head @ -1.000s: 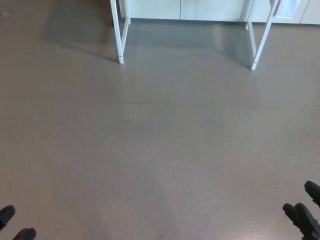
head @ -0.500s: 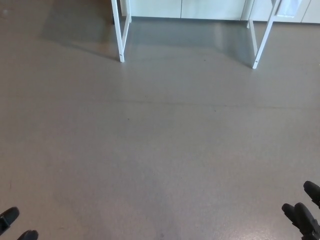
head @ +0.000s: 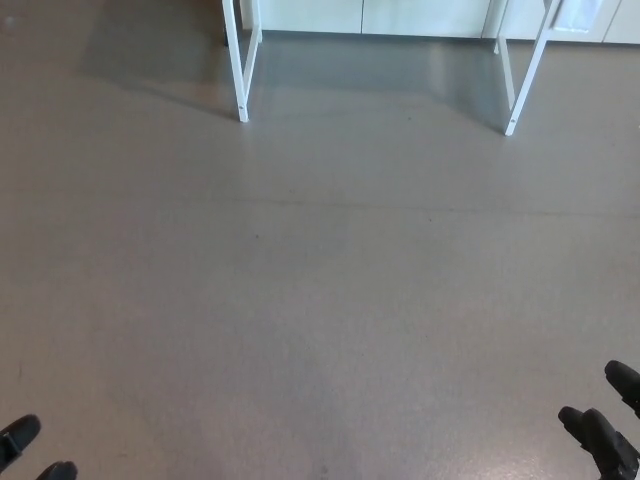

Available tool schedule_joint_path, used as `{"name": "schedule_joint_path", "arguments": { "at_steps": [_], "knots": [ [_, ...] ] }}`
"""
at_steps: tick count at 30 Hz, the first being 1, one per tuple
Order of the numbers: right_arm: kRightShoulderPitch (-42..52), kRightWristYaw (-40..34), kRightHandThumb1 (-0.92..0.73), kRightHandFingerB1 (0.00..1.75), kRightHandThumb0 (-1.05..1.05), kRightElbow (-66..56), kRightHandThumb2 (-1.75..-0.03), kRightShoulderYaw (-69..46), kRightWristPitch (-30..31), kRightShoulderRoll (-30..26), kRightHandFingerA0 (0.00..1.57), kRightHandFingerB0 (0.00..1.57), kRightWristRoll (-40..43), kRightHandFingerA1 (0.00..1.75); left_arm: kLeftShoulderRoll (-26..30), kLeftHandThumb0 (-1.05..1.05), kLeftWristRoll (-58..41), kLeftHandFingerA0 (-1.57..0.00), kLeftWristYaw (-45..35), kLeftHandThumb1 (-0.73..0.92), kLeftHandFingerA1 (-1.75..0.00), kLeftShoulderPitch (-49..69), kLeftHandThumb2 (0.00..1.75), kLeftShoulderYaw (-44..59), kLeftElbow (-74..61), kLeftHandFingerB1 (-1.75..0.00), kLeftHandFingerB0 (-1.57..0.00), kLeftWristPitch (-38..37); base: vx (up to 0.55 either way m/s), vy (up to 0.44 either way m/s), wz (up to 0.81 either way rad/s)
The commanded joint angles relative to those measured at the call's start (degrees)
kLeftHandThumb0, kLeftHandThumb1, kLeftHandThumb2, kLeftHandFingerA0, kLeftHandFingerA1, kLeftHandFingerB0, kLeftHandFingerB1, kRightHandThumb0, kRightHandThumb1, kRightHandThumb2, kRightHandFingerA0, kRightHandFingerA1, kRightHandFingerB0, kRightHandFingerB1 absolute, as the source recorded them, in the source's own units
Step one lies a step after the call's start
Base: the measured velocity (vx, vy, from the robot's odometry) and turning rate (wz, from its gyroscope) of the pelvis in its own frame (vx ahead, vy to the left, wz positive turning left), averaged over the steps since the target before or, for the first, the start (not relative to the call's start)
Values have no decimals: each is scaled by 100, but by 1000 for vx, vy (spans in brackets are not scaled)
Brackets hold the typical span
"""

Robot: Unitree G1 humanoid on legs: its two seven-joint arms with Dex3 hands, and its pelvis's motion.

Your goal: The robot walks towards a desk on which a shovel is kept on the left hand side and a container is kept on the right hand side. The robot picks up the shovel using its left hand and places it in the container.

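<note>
We see grey floor (head: 320,300) filling most of the frame, white desk legs (head: 241,70) at the top. Our right hand (head: 608,430) sits lower right, left hand (head: 30,450) lower left; their grip we cannot tell. No shovel shows.

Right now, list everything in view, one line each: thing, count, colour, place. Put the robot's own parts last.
Floor: one, grey-brown, fills nearly the whole view.
Desk legs: two white frames, top left of centre and top right, standing on the floor; the desktop is out of view.
Cabinets: pale fronts, along the top edge behind the desk legs.
Shovel and container: neither shows.
Left hand: one, black, bottom left corner, only its finger ends show.
Right hand: one, black, bottom right corner, partly cut off.
</note>
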Motion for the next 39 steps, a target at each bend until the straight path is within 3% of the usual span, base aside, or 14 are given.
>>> {"name": "schedule_joint_path", "arguments": {
  "at_steps": [1,5,12,13,15,17,24,25,26,27,28,32,33,39],
  "knots": [
    [29,-57,-56,31,-47,-15,-57,-6,-114,-79,40,24,3,39,107,-28,64,-36,-3,56,-38,40,57,-20,-30,-31,-29,-106,0,0,0],
    [28,-52,-38,48,-33,-1,-90,-3,-136,-76,33,9,13,60,128,-28,65,-35,-71,56,-38,71,57,-47,-44,-31,-28,-158,-18,-17,14],
    [11,-94,-37,48,-34,-18,-89,11,-116,-75,33,9,24,59,131,-30,87,-37,-85,55,-39,56,56,-59,-10,-32,-32,-236,24,56,0],
    [20,-102,-56,31,-47,-30,-57,20,-128,-74,41,24,11,41,125,-30,101,-37,-61,56,-39,58,56,-61,-17,-32,-31,-240,105,240,-16],
    [-8,-68,-39,48,-34,-22,-90,32,-139,-87,32,8,18,59,138,-30,123,-38,-55,55,-39,24,57,-68,4,-32,-31,-254,135,292,3],
    [-9,-64,-58,32,-47,-5,-60,42,-155,-106,42,23,0,43,157,-32,147,-38,-63,54,-40,0,57,-78,58,-32,-31,-280,114,289,-29],
    [8,-59,-37,48,-35,42,-90,68,-224,-117,33,10,-37,59,141,-29,106,-39,-17,55,-40,49,57,-84,-30,-32,-32,-191,122,136,4],
    [-4,-65,-56,31,-48,48,-57,48,-195,-106,41,24,-1,42,142,-29,109,-39,-31,56,-39,56,57,-89,-29,-32,-32,-219,134,8,9],
    [-4,-89,-38,48,-34,33,-90,46,-168,-102,33,10,1,59,142,-28,115,-38,-27,56,-39,62,56,-96,-43,-32,-31,-214,136,-30,11],
    [-5,-88,-57,31,-46,30,-57,42,-179,-93,43,24,10,43,154,-28,127,-37,-43,56,-38,66,56,-109,-41,-31,-30,-223,154,-86,9],
    [0,-38,-40,47,-34,29,-91,42,-166,-103,31,7,38,59,138,-27,111,-37,-11,55,-39,76,56,-100,-83,-32,-31,-189,123,-127,9],
    [80,-154,-56,31,-46,-56,-57,99,-211,-138,39,22,-124,41,76,-25,145,-36,44,56,-38,125,57,-129,-118,-32,-30,-243,114,-166,11],
    [78,-198,-56,31,-46,-25,-57,122,-258,-160,38,22,-197,40,62,-21,152,-22,68,37,-52,134,82,-131,-139,-46,-18,-237,155,-273,0],
    [653,-257,-61,31,-41,-128,-59,330,-644,-350,34,20,-628,37,-27,-36,526,-24,27,53,-38,660,63,-336,-94,-33,-22,-903,84,-189,5]
  ]
}}
